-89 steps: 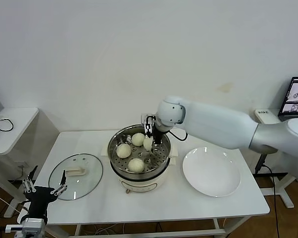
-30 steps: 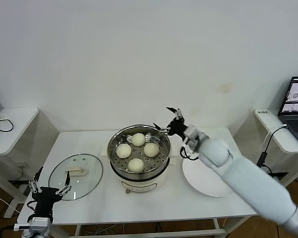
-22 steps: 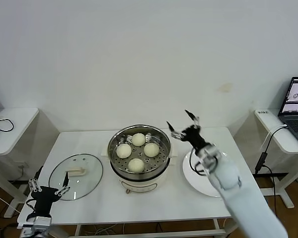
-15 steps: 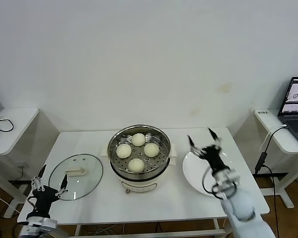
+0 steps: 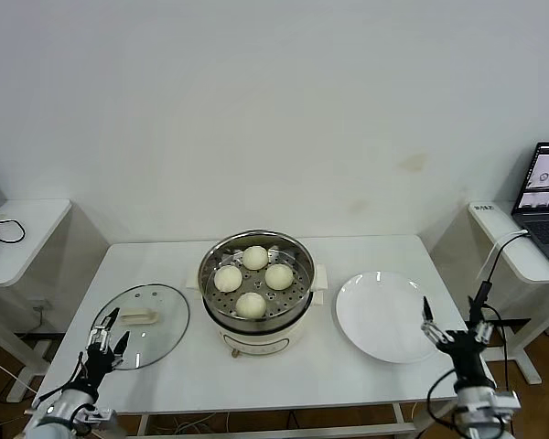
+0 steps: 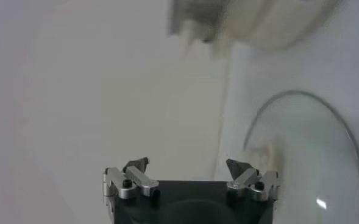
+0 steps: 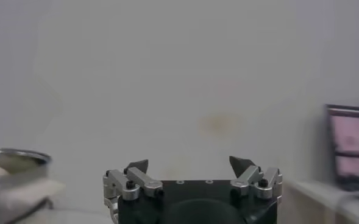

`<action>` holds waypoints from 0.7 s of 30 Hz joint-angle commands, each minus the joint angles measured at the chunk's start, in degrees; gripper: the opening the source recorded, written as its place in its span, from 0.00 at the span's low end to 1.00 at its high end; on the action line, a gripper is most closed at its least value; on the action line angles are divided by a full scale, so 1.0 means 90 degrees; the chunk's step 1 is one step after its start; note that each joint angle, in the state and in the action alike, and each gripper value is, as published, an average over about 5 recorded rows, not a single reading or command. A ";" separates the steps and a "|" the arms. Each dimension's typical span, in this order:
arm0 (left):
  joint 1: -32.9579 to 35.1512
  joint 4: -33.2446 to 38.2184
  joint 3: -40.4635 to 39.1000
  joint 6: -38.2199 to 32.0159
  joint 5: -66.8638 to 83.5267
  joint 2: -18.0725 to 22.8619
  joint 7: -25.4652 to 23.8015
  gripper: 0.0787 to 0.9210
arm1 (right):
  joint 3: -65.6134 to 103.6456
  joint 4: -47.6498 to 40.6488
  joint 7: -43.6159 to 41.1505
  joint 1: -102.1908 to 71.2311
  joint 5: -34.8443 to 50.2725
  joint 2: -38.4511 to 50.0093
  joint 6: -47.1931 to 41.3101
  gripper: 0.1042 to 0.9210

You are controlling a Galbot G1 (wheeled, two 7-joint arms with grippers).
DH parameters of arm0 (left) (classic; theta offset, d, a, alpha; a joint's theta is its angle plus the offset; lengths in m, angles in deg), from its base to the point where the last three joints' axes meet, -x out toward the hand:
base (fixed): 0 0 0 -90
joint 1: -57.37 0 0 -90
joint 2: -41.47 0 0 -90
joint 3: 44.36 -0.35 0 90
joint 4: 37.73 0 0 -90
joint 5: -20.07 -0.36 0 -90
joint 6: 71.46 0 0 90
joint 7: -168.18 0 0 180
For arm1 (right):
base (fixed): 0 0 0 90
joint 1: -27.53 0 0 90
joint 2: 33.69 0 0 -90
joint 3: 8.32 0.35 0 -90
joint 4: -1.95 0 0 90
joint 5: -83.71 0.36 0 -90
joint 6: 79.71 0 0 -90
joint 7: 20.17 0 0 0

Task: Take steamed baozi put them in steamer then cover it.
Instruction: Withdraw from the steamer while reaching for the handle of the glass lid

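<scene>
Four steamed baozi sit in the steamer; wide-open left gripper by the near-left glass lid could slip off its handle; right gripper parked near right, wide open

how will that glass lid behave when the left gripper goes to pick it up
The glass lid looks rigid and probably breakable, so it likely needs a gentle lift. Its smooth dome seems slippery; the cream handle is the safer grip. Lying flat on the table, it shouldn't roll, but held by the handle it may swing.

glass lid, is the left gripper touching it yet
Apart. The head view shows the open left gripper up above the table, empty, with a gap to the glass lid.
</scene>
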 commanded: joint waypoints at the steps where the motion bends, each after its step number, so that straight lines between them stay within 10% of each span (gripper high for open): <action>1: -0.1207 -0.1209 -0.0361 -0.0213 -0.1500 -0.0277 -0.0018 0.88 | 0.0701 0.0312 0.0010 -0.0786 0.0071 -0.0436 0.0262 0.88; 21: -0.2173 -0.2239 -0.0790 -0.0271 -0.1482 -0.0033 -0.0084 0.88 | 0.0610 0.0261 -0.0075 -0.0874 -0.0004 -0.0543 0.0315 0.88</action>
